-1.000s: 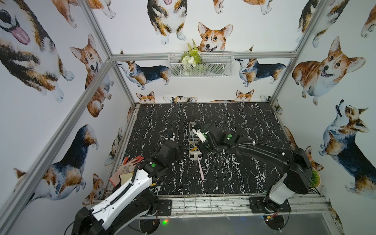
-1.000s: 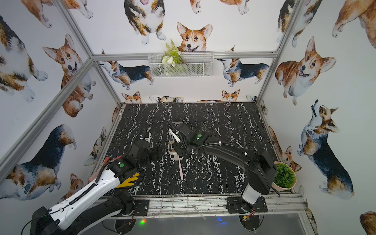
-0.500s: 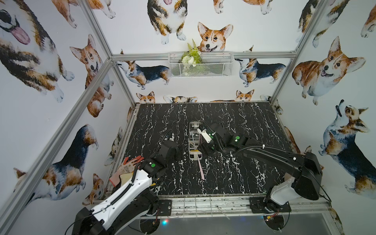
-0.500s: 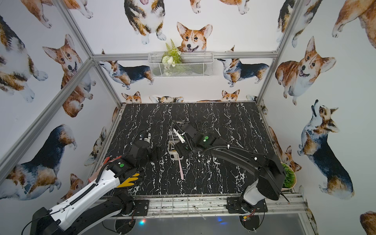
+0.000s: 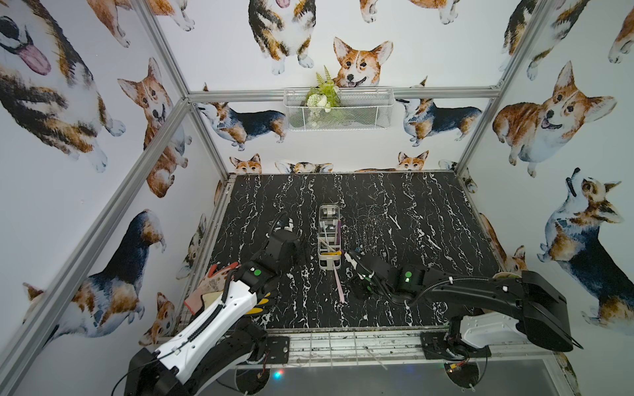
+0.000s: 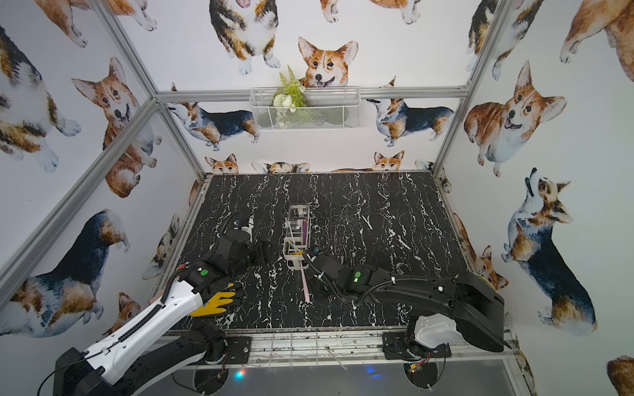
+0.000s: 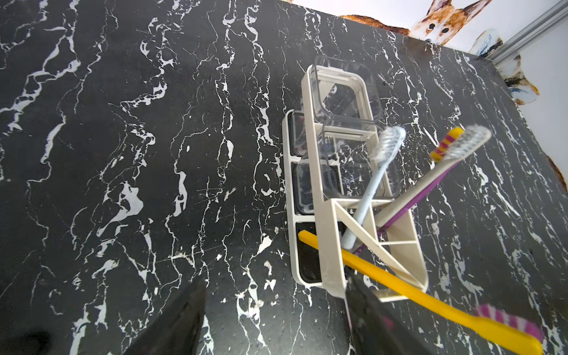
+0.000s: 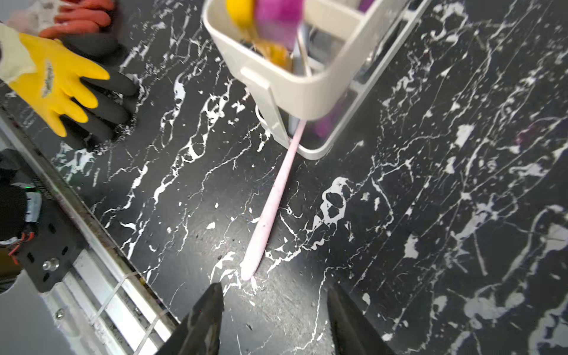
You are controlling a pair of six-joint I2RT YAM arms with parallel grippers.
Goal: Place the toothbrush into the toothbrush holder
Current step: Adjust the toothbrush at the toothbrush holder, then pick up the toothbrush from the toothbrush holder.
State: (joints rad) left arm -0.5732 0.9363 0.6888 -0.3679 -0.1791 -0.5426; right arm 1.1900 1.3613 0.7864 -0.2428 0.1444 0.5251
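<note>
The right end effector (image 8: 274, 292) hangs open and empty above the counter (image 8: 430, 215), its jaws standing apart just short of the free end of the pink toothbrush (image 8: 270, 199). That toothbrush lies flat on the counter. Its other end runs up against the near end of the toothbrush holder (image 8: 295, 89) and is hidden there, so it is not in a compartment yet. The left end effector (image 7: 275, 285) is also open and holds nothing. It sits just beside the holder, and I cannot tell whether one jaw touches the frame.

The step in hand looks like the pickup. The jaws should probably cross the handle squarely, one on each side, and come down until the tips almost meet the counter, since the handle is slim and low. A grip on the thicker free half seems safest. It would be wise to draw the toothbrush clear of the holder's base before lifting, or the holder may be dragged along. The yellow toothbrush (image 7: 399, 285), blue toothbrush (image 7: 372, 184) and purple toothbrush (image 7: 430, 181) already lean out of the near compartments, so an empty clear-walled one farther along suits better.

The yellow glove (image 8: 52, 80) carries a small printed mark that is too blurred to read. I can read no other writing.
</note>
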